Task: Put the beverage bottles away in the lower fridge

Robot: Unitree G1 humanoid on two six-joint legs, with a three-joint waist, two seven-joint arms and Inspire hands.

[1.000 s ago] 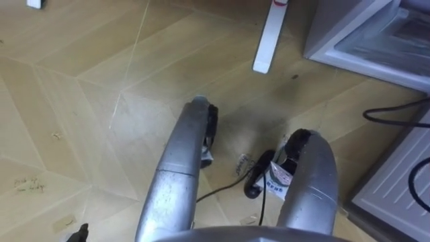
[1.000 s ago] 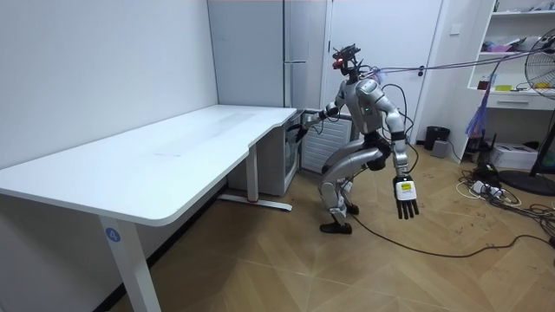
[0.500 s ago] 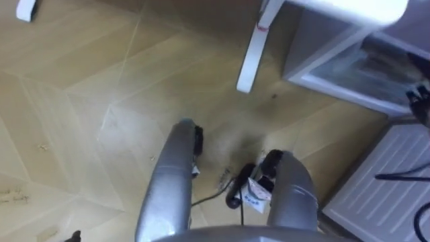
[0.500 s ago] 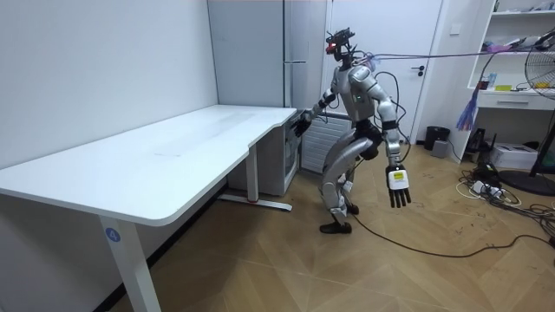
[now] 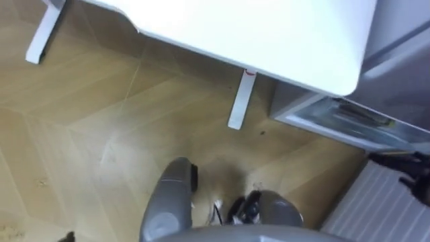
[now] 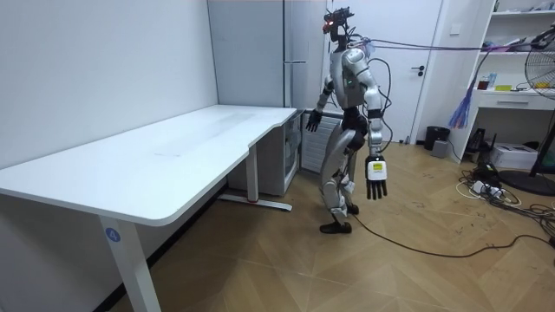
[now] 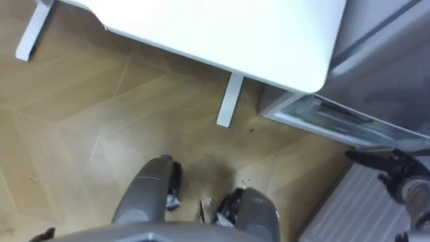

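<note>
1. I stand at the counter (image 5: pixel 269 33) corner, with the lower fridge (image 5: pixel 336 119) apparently open on my right for loading.
2. Right hand (image 7: pixel 390 165) draws back from it, fingers loose, holding nothing.
3. Left hand (image 6: pixel 375 171) hangs straight-fingered and empty; I cannot tell where the drinks are.

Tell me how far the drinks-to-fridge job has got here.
Well along, it seems. The robot stands by the fridge at the end of the white desk. Left hand hangs open and empty; right hand draws back, open, from the fridge. Loading the drinks looks done.
</note>
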